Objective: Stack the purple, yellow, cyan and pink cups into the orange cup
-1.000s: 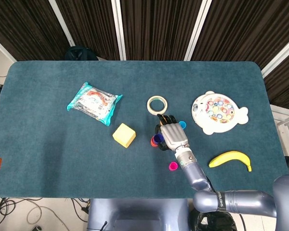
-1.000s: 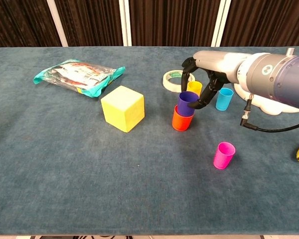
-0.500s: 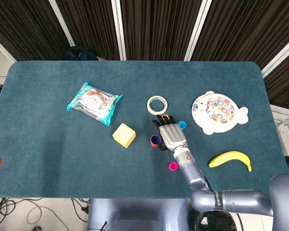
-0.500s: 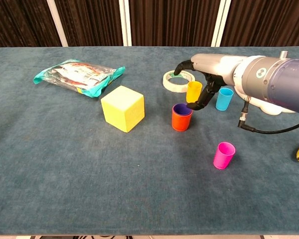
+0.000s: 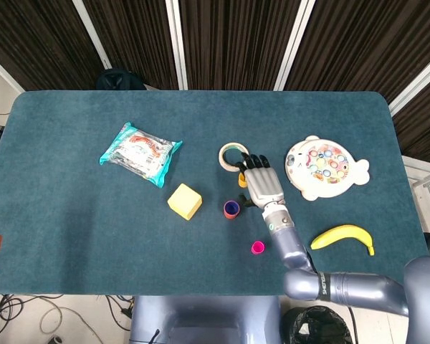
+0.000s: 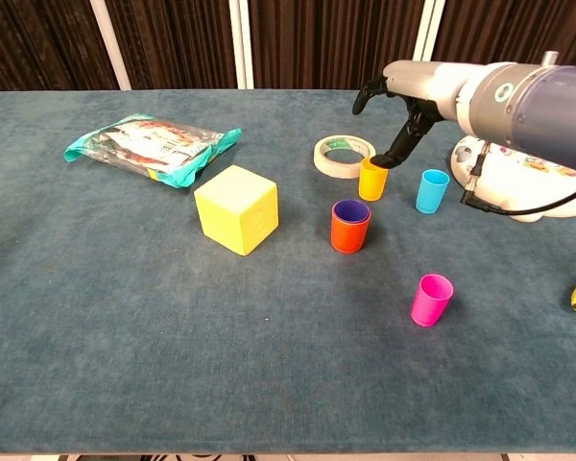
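Now, nearest, the pink cup (image 6: 431,299) stands alone on the counter (image 6: 125,317). Beyond it the purple cup (image 6: 351,211) sits nested in the orange cup (image 6: 349,233) — a second ago the right hand (image 6: 396,110) was gripping it there, so the first stacking is done. That hand has since lifted, its fingers spread and empty, one fingertip reaching down to the yellow cup (image 6: 372,179); the cyan cup (image 6: 430,190) waits beside it. In the head view the hand hides most of both. The left hand is not visible.
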Controlling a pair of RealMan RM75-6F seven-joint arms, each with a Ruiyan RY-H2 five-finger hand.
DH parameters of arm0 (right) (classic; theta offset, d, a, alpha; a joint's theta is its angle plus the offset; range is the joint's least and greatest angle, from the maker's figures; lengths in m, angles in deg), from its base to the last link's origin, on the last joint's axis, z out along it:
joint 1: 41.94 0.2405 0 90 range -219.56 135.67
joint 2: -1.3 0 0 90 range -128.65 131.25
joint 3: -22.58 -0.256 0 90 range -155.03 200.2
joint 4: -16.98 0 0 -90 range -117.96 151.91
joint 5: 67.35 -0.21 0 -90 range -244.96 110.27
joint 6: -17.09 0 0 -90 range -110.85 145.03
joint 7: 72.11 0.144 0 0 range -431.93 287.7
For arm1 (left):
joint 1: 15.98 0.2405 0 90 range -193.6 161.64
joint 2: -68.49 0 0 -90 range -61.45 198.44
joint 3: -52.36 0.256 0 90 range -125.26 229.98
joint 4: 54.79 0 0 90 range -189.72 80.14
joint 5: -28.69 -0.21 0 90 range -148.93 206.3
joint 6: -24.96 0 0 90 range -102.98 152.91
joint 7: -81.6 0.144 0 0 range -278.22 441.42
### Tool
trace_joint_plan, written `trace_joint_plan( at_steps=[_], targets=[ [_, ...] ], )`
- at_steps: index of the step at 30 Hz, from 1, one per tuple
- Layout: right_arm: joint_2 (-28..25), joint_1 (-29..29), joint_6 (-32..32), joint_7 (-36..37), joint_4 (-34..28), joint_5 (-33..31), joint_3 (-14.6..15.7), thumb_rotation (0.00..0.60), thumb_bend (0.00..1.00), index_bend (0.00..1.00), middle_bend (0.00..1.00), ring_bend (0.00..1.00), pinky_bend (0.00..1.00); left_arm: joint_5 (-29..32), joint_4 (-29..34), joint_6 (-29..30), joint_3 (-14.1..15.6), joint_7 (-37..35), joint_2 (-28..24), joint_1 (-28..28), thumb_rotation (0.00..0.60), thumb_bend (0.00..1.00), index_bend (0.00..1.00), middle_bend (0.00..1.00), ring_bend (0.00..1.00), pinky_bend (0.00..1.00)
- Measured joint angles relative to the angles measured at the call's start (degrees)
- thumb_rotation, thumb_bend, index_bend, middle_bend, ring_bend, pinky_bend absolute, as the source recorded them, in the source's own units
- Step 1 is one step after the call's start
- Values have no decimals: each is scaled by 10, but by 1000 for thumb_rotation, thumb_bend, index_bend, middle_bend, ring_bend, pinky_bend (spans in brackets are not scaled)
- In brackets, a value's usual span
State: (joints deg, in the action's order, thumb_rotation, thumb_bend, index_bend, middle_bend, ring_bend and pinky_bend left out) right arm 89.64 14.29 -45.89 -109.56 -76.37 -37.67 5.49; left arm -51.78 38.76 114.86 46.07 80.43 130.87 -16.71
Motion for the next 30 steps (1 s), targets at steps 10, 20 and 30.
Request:
trace_joint_plan(
  at_steps=[10,20,30],
  targets=[
    [37,27,30,-4,91,-38,-16,600,409,271,0,31,19,-3,0,3,1,4,0,1,600,273,22,32,0,0],
    [68,42,57,-8,161,-64,-19,600,409,288,0,31,19,0,-2,0,0,2,0,1,600,273,21,32,0,0],
    [85,41,77,-8,202,-76,-14,600,409,330,0,31,19,2,-2,-1,0,1,0,1,600,273,21,32,0,0]
  ],
)
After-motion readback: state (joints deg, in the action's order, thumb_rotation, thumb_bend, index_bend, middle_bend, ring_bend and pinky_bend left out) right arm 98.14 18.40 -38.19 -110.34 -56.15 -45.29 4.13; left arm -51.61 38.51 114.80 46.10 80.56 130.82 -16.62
